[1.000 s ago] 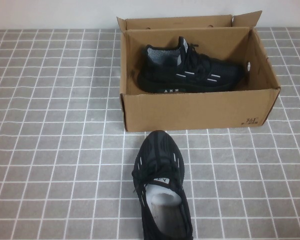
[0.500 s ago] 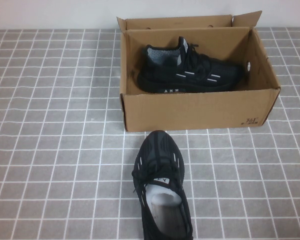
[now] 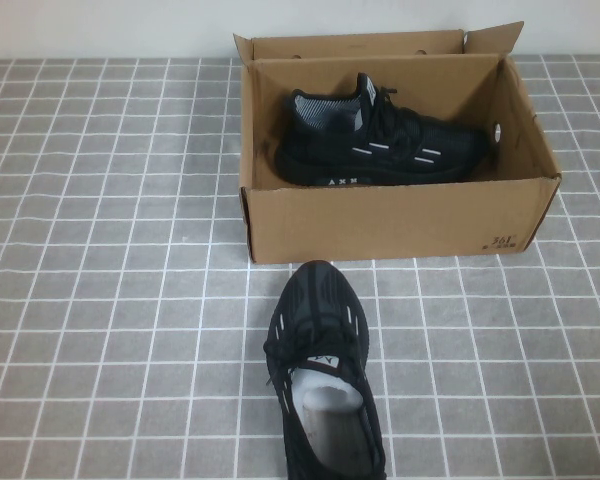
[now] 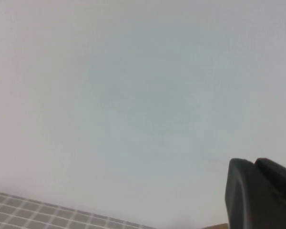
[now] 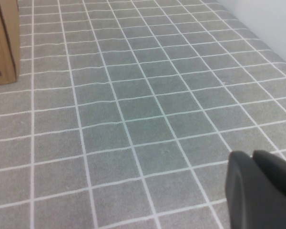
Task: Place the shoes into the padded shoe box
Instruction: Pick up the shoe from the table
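Brown corrugated cardboard shoe box [image 3: 390, 220], rectangular with upright flaps and small black print at one front corner, stands on the grey tiled tabletop [image 3: 110, 300] and serves as landmark. Inside it lies one black mesh sneaker [image 3: 380, 145] with short white side stripes, on its sole, lengthwise along the box, toe toward the box's right end wall, heel toward the left end. No other contents visible in the box.

Second black mesh sneaker [image 3: 325, 375] rests on the tabletop just in front of the box's front wall, toe pointing at the box and close to it, apart from the cardboard. Grey-white lining of its opening faces up; its heel runs off the near edge of the high view.

Neither arm appears in the high view, so both shoes lie well clear of either end effector.

Left end effector [image 4: 260, 195]: only a dark finger tip shows in the left wrist view, against the pale wall, with a strip of tabletop below. It is clenched and empty, with nothing seen between the fingers.

Right end effector [image 5: 260, 191]: a dark finger tip shows in the right wrist view over bare grey tiles, with a corner of the shoe box [image 5: 2, 43] off to one side and well apart from it. It is clenched and empty.
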Controlling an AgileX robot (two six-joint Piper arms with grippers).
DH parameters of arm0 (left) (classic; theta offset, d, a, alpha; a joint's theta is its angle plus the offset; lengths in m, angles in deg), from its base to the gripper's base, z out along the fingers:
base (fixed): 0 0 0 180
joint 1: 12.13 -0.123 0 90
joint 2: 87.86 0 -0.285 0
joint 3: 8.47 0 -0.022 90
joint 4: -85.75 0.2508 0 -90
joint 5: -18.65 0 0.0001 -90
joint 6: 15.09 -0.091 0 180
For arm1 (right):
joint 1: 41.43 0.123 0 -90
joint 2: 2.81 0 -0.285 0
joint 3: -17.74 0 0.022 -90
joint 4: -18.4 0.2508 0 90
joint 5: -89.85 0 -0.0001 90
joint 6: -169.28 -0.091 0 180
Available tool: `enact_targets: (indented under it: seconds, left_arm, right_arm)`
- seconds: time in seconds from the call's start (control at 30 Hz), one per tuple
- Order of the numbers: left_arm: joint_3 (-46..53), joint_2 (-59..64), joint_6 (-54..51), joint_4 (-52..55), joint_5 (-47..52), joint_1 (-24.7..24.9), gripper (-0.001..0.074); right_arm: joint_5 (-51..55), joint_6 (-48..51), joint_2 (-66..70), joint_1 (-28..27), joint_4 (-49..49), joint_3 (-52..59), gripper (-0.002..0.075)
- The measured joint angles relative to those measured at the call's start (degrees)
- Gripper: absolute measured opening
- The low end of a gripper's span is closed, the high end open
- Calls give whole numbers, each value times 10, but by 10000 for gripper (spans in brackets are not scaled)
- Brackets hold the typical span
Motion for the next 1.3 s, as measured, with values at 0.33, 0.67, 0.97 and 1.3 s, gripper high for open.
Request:
enact_targets:
  seconds: [0.33, 0.67, 0.97, 1.3]
  left_arm:
    - [-7, 9, -151, -102, 76, 0, -4]
    - [-133, 189, -409, -292, 279, 0, -4]
    - [-178, 326, -550, -455, 341, 24, -4]
    - [-178, 428, -589, -495, 327, 148, -4]
  right_arm:
    - [0, 0, 0, 0, 0, 0, -6]
    - [0, 0, 0, 0, 0, 0, -6]
    - [0, 0, 0, 0, 0, 0, -8]
    - [0, 0, 0, 0, 0, 0, -8]
